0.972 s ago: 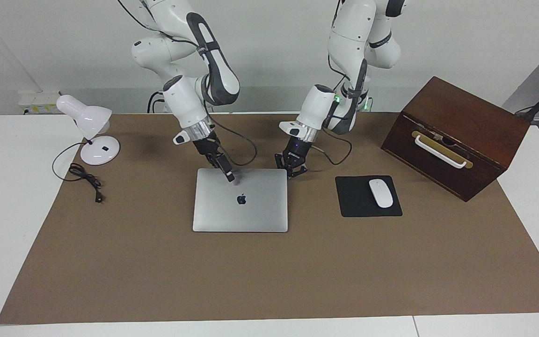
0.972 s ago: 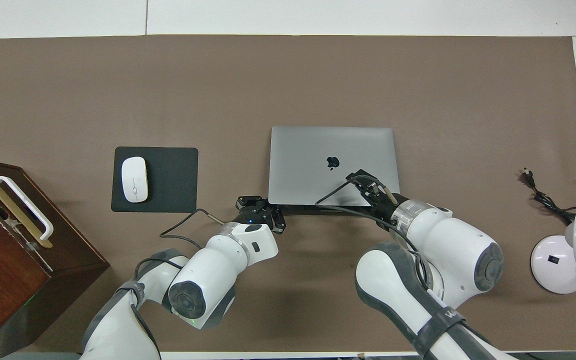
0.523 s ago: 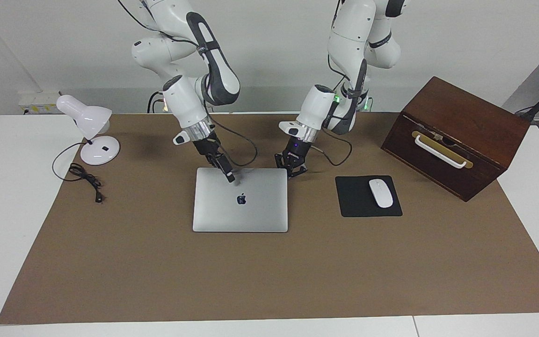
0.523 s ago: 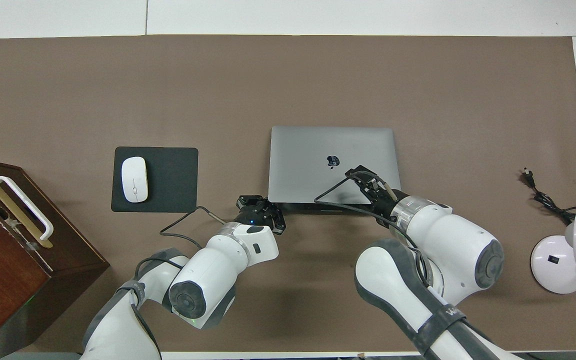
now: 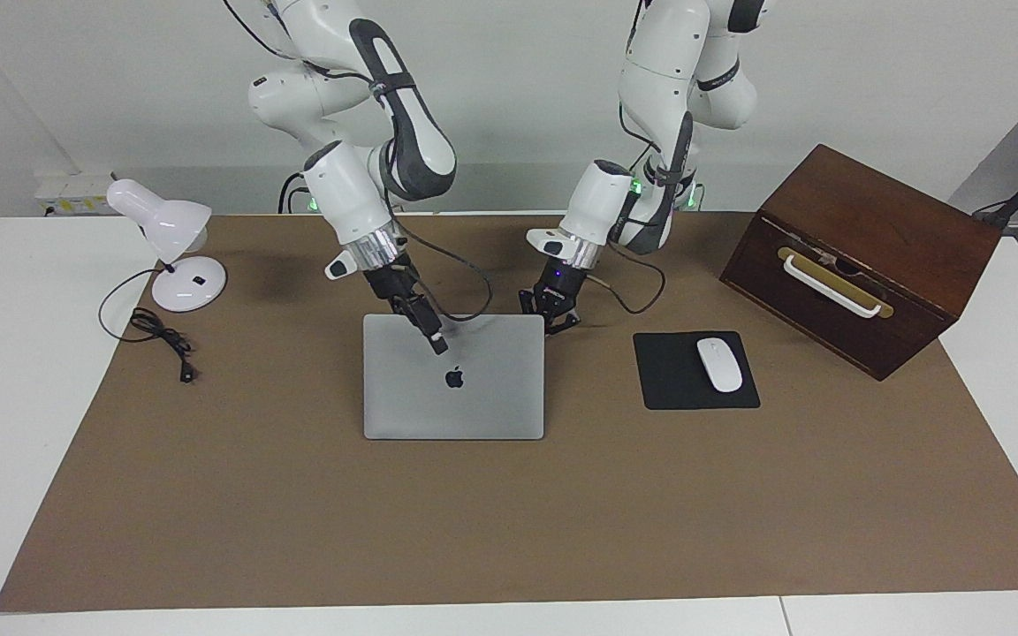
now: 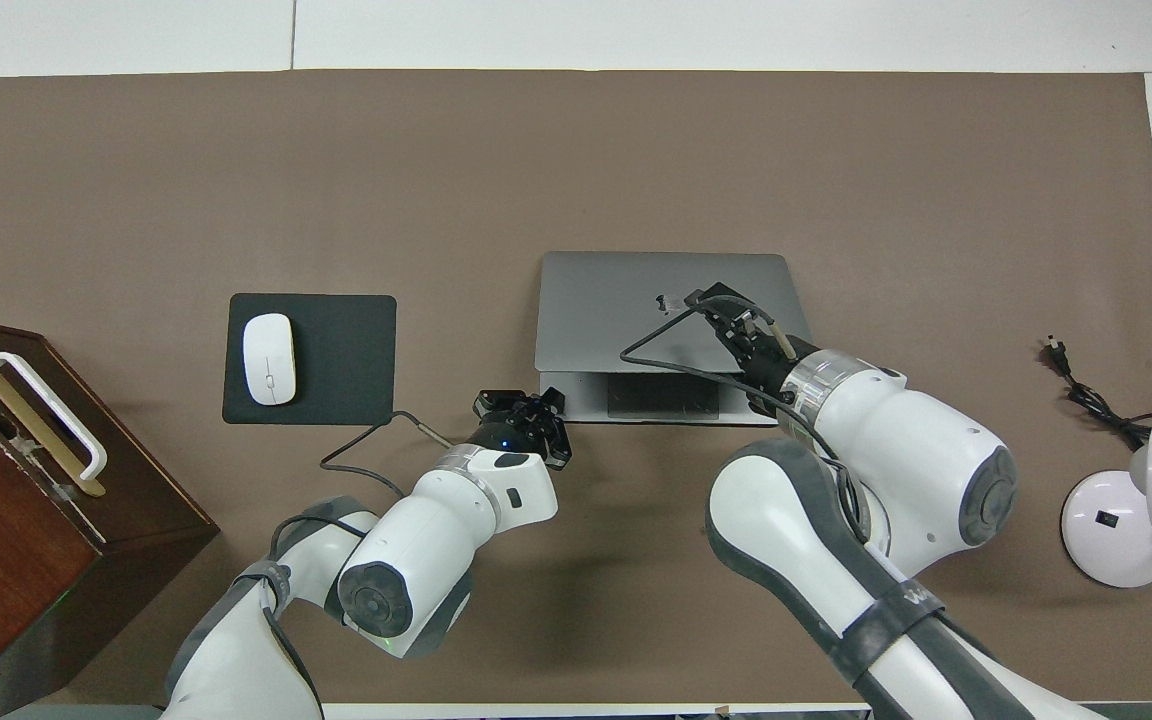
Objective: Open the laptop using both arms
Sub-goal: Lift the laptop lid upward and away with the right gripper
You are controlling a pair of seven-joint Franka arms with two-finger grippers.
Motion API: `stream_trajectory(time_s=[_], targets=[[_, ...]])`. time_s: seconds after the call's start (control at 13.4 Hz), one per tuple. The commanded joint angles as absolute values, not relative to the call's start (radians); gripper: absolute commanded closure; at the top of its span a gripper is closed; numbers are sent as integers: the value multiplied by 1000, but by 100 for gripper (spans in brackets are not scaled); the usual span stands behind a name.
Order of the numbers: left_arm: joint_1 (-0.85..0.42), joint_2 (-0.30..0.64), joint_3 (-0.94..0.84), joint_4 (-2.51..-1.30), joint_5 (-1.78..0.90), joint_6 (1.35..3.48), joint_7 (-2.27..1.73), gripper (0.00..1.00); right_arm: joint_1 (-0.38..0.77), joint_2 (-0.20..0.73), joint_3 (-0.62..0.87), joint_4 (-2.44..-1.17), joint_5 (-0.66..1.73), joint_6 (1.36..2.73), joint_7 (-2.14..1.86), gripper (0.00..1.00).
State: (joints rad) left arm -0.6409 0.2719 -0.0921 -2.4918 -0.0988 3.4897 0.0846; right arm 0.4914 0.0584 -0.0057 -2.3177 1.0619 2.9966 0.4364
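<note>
The thin silver-grey laptop (image 5: 453,380) sits mid-table, lid cracked open on its robot-facing edge (hinge farther away), right gripper (image 5: 436,340) on the lid, fingers unreadable, closed left gripper (image 5: 551,316) beside the base corner.

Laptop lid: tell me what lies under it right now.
Under the raised lid of the thin silver-grey metal laptop, a strip of silver palm rest with the trackpad shows at the edge nearer the robots. The lid covers everything else there.
</note>
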Motion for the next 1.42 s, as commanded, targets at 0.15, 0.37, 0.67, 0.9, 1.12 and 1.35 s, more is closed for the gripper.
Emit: stream_trajectory(time_s=[0.15,0.37,0.67,0.9,1.12,1.35], targets=[[-652,314,-74,-2476,-94,3505,103,100,450,167,-2,-2159,1077,3013,379,0],[-652,314,-74,-2477,-95,3505,103,100,424,179,-2,-2112,1075,3005,332,0],[-650,314,-74,-2477,-95,3505,103,100,400,231,-3,-2027,1072,2991,301,0],[-650,314,-75,-2476,-95,3505,103,100,400,282,-3,-1970,1072,2993,288,0],[-650,314,-74,-2477,-95,3505,103,100,394,296,-3,-1950,1072,2993,285,0],[-650,314,-75,-2477,-94,3505,101,100,399,296,-3,-1951,1072,2993,288,0]])
